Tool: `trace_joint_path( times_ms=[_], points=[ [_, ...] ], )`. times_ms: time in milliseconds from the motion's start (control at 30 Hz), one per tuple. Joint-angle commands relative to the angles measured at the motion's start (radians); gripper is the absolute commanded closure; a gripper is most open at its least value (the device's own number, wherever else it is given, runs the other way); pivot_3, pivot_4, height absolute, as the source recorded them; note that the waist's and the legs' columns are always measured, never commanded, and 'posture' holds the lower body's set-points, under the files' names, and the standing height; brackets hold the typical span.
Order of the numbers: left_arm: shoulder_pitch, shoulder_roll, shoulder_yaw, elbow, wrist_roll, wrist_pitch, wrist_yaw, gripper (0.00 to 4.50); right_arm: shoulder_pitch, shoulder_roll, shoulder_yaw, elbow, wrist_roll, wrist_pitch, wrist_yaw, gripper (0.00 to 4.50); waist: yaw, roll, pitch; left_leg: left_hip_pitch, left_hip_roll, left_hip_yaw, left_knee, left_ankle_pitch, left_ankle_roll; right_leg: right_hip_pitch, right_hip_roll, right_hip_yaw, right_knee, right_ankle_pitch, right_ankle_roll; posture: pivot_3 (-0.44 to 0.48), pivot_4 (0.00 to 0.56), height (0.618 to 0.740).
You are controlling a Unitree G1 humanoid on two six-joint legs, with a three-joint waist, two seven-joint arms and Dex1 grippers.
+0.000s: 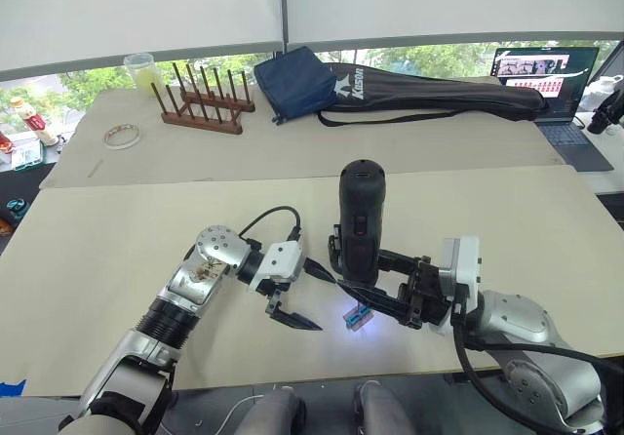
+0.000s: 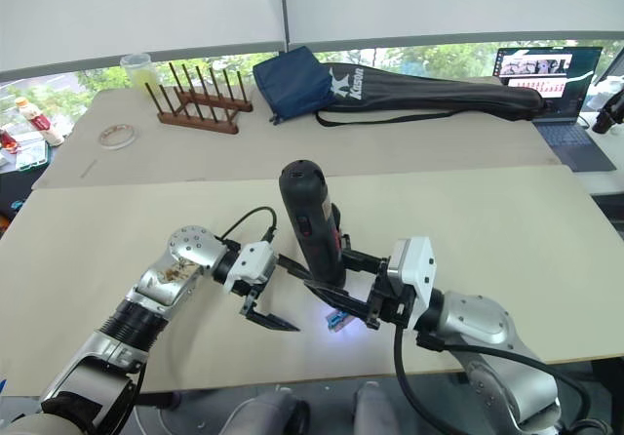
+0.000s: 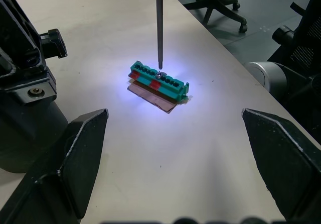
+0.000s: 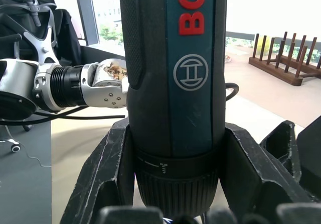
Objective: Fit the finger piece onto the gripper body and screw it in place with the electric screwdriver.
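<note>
I hold the electric screwdriver (image 1: 361, 222) upright in my right gripper (image 1: 390, 294), low in the centre of the head view, its two black fingers clamped around the knurled collar at the bottom of the barrel, as the right wrist view shows; held that way the tool stands vertical and its thin bit (image 3: 159, 25) points straight down. Under the bit's tip, lit by the tool's white glow, lies a small green block (image 3: 158, 78) with red marks on a brownish backing, flat on the table (image 1: 117, 259); the tip sits at or just above a shiny screw head on that block, though I cannot tell whether it is seated. My left gripper (image 1: 297, 303) hovers just left of the block with its fingers wide apart and nothing between them, the fingertips close above the tabletop, I judge so that it can steady a part if needed. I do not make out the finger piece or the gripper body on the table near the tool. Along the top of the frame lie a wooden rack (image 1: 203, 103), a blue bag (image 1: 297, 82) and a laptop (image 1: 544, 76), well apart from the work.
</note>
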Motion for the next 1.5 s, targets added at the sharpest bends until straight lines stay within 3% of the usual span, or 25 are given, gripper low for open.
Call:
trace_joint_path(
  times_ms=[33, 1500],
  points=[
    [-0.009, -0.007, 0.001, -0.001, -0.014, -0.003, 0.0, 0.0, -0.01, 0.007, -0.014, -0.045, 0.02, -0.028, -0.008, 2.56, 0.0, 0.0, 0.0, 0.0, 0.0, 0.0, 0.0, 0.0, 0.0, 0.0, 0.0, 0.0, 0.0, 0.0, 0.0, 0.0, 0.15, 0.74],
    [-0.015, -0.011, 0.006, 0.02, -0.013, -0.007, -0.001, 0.0, -0.016, 0.005, -0.008, -0.028, -0.006, -0.033, 0.012, 2.56, 0.0, 0.0, 0.0, 0.0, 0.0, 0.0, 0.0, 0.0, 0.0, 0.0, 0.0, 0.0, 0.001, 0.0, 0.0, 0.0, 0.15, 0.74]
  ],
)
